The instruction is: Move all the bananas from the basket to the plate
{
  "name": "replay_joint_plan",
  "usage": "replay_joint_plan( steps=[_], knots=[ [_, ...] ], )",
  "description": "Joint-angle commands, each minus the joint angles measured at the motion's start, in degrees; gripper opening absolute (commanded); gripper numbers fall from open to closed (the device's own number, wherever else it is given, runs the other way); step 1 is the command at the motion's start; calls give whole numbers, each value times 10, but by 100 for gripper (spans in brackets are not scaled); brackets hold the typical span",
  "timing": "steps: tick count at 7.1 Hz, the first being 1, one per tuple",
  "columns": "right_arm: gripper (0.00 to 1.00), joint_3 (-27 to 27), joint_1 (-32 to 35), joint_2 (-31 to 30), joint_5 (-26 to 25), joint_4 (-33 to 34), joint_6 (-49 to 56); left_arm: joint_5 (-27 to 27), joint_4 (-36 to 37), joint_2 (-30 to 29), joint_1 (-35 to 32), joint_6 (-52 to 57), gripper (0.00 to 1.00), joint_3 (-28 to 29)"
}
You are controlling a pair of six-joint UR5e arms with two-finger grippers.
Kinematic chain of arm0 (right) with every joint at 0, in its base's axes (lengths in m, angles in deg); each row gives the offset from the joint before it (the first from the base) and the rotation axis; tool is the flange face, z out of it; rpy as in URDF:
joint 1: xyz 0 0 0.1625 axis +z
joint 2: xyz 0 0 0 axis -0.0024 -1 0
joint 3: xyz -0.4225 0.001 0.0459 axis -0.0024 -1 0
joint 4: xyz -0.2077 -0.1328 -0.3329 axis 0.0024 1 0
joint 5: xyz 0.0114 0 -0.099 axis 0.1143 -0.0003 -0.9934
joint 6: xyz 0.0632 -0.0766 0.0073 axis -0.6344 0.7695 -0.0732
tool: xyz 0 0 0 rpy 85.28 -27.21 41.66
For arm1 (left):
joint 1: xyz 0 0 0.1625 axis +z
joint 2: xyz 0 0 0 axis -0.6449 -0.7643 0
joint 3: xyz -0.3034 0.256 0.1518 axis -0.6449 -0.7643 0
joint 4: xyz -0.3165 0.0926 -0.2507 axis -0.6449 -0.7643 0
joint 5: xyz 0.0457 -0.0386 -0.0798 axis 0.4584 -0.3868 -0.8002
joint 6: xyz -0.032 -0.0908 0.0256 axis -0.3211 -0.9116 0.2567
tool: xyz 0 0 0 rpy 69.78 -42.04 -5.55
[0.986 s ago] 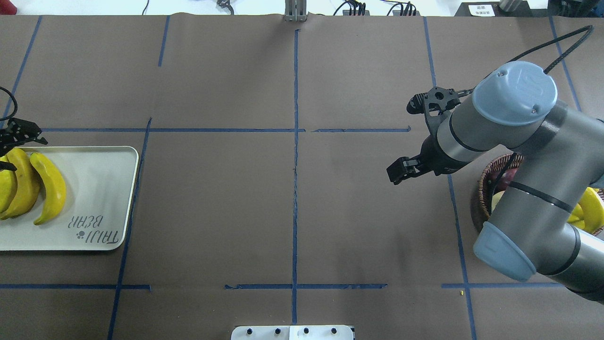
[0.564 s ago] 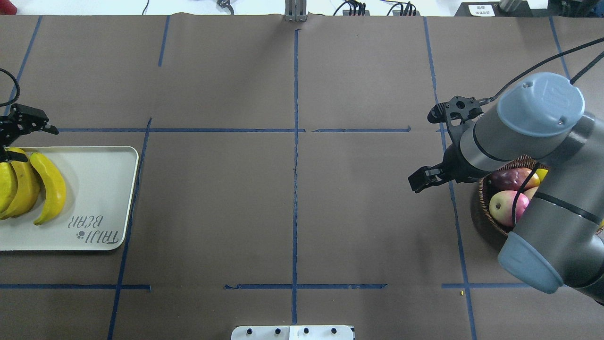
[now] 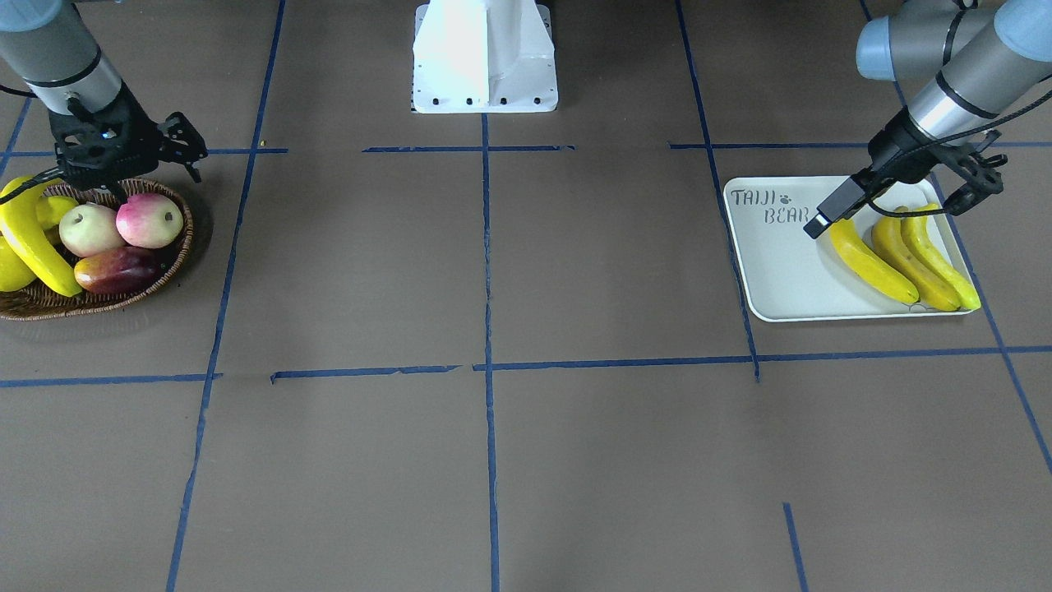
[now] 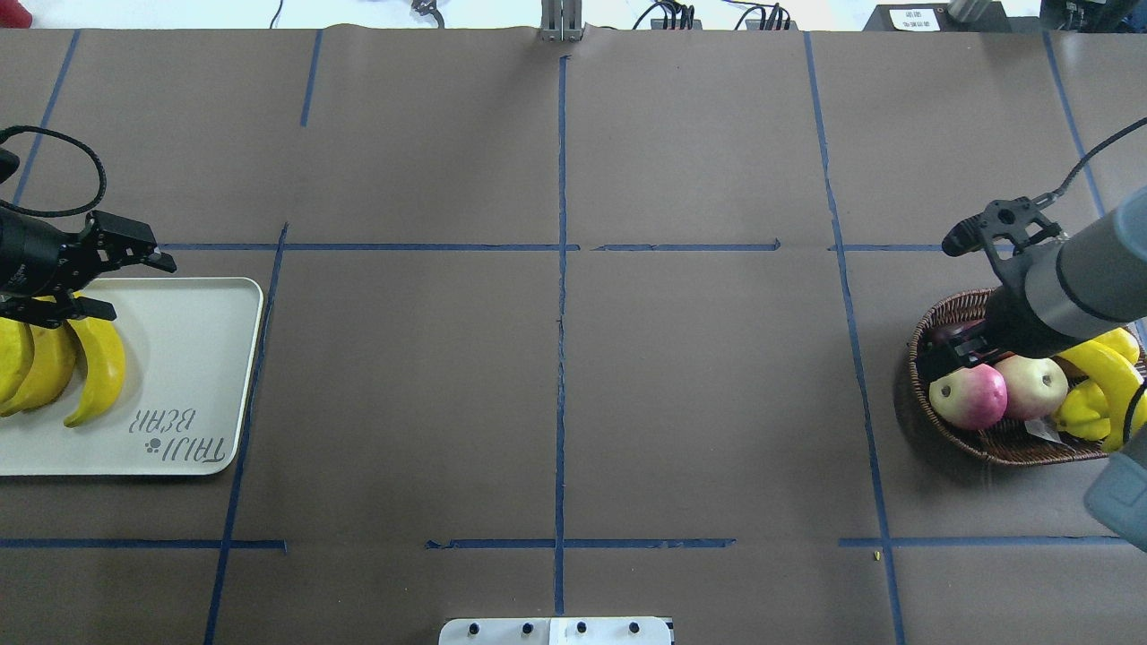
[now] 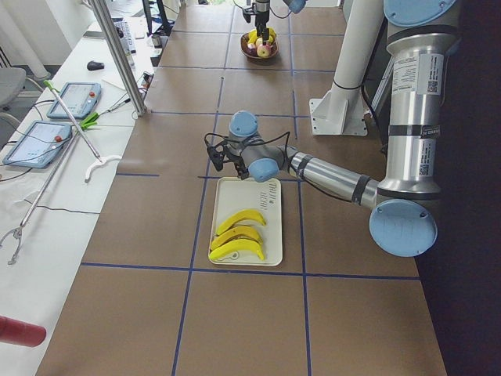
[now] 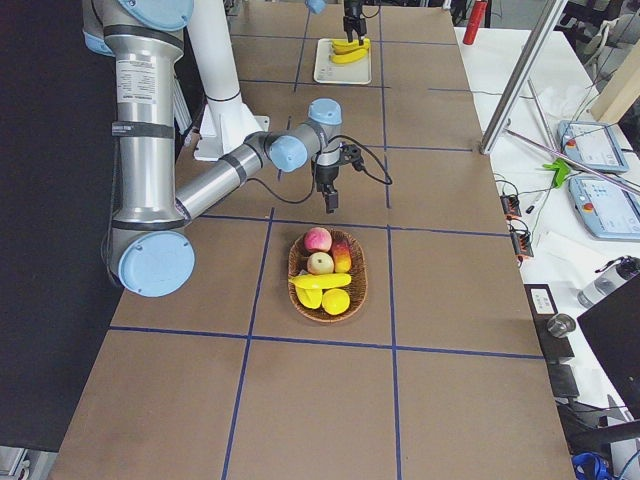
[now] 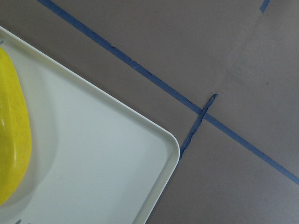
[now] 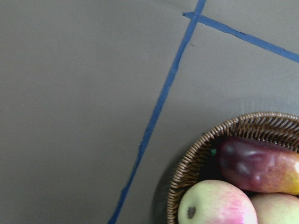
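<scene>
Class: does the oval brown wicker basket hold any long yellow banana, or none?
Holds one: a banana lies inside the basket, beside the round fruits.

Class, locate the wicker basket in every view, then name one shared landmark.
Front-facing: basket at left edge.
Overhead: basket at right edge.
Exterior left: basket far, top centre.
Exterior right: basket at centre.
Left wrist: absent.
Right wrist: basket bottom right.
Landmark: pink apple inside.

Brown paper-covered table (image 4: 556, 403) with blue tape lines (image 4: 561, 358), cream plate (image 4: 188, 358) and wicker basket (image 4: 1008, 445) well apart.
</scene>
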Motion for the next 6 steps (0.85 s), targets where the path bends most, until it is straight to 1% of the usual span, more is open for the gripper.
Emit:
replay_joint_plan(
  steps=[1,2,3,4,6],
  knots=[
    [100,-17,72,-73,48,-54,111,1,0,-1,5,0,100,0],
    [100,-49,106,-79,53,-54,172,3,0,-1,7,0,100,0],
    [100,-77,137,-81,83,-54,225,2,0,-1,7,0,100,-1],
    [100,-98,170,-82,125,-55,264,3,0,-1,7,-1,100,-1],
    [100,-115,188,-102,148,-56,300,2,0,-1,7,-1,100,-2]
  ],
)
